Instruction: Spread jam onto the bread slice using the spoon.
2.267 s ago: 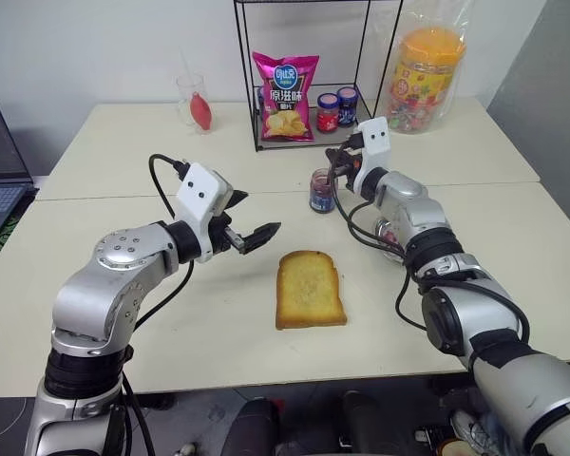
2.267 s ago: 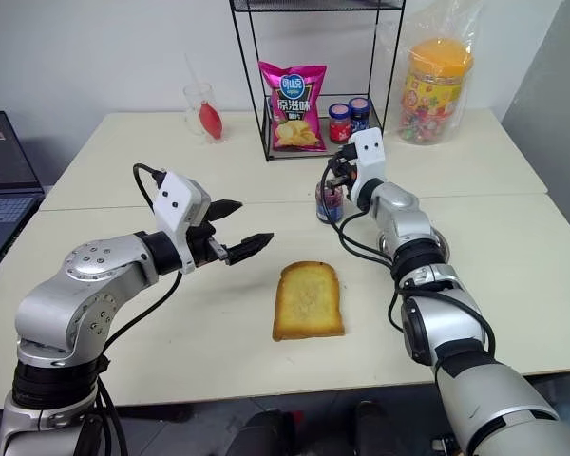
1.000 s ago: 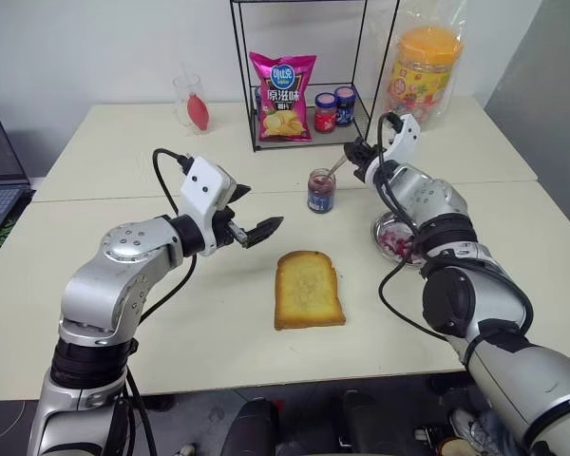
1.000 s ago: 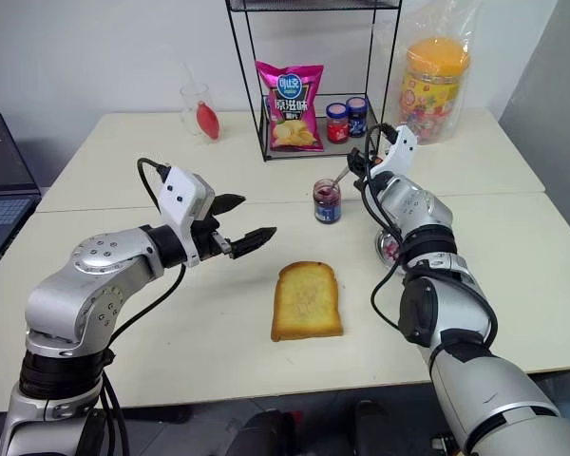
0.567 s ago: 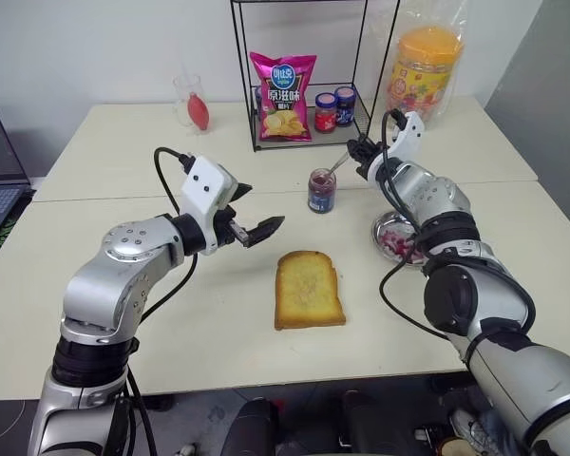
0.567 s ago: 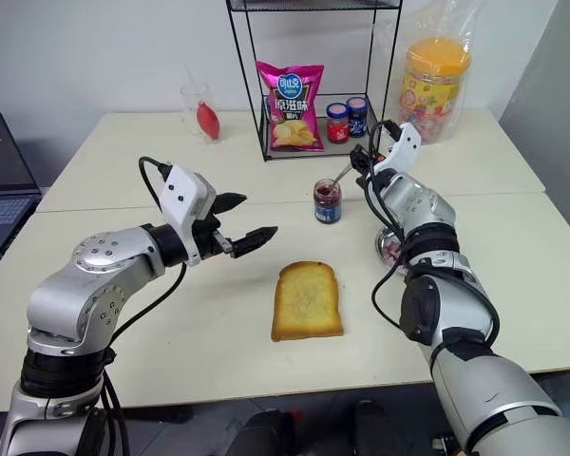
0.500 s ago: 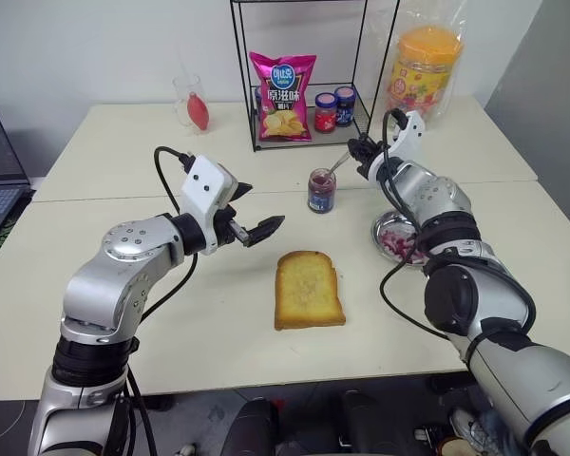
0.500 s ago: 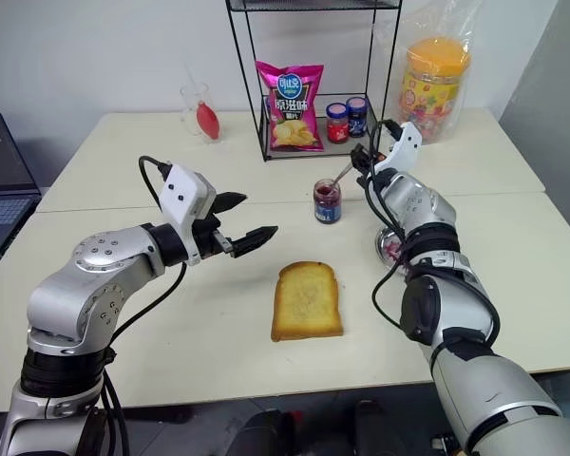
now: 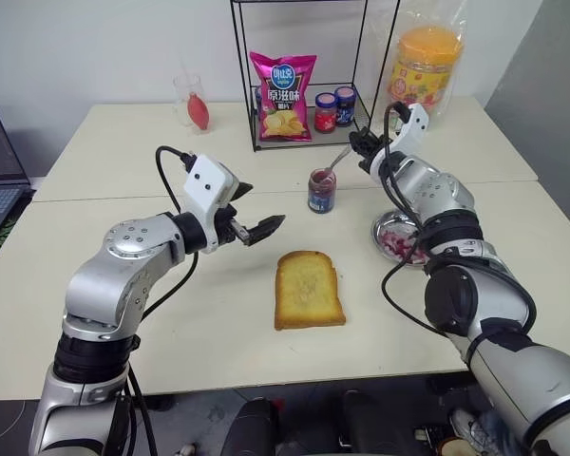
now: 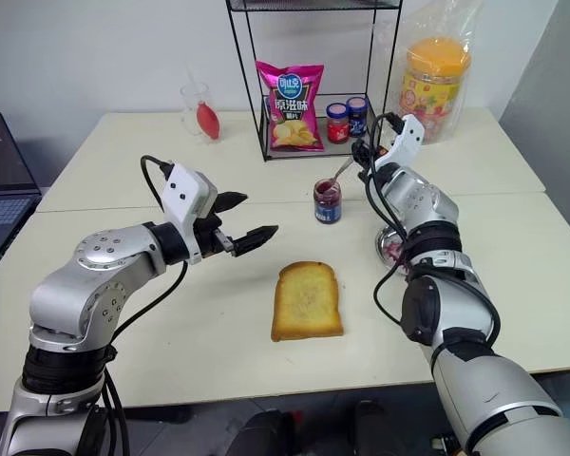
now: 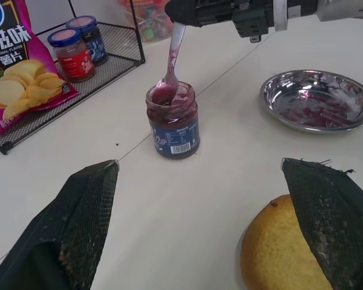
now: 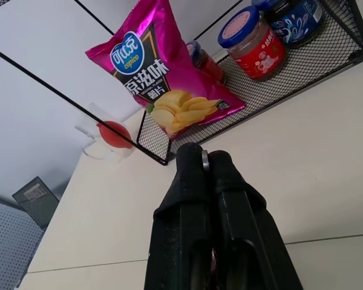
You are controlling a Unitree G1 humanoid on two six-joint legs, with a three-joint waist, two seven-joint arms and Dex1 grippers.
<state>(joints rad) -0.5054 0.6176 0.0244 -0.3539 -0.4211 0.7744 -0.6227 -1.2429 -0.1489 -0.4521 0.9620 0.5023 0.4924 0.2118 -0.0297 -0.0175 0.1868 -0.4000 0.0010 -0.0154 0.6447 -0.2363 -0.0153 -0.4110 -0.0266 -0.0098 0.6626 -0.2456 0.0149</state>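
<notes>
The open jam jar (image 9: 321,190) stands on the table in front of the wire rack, dark jam showing at its mouth (image 11: 172,96). The silver spoon (image 11: 173,53) leans out of it, bowl in the jam, handle up to the right. My right gripper (image 9: 362,148) is shut on the spoon's handle end, level, just right of the jar. The bread slice (image 9: 309,288) lies flat nearer to me, its face bare. My left gripper (image 9: 258,210) hangs open above the table, left of the bread, with nothing between its fingers (image 11: 78,223).
A metal dish (image 9: 399,236) smeared with jam sits right of the bread. The wire rack (image 9: 250,85) behind holds a chips bag (image 9: 285,84) and three lidded jars (image 9: 334,108). A glass (image 9: 194,103), a bagged snack tub (image 9: 420,66) and a laptop (image 9: 0,171) stand around.
My right gripper has swung from straight over the jar out to its right, tilting the spoon; over the last second it hardly moved. The left arm has kept still.
</notes>
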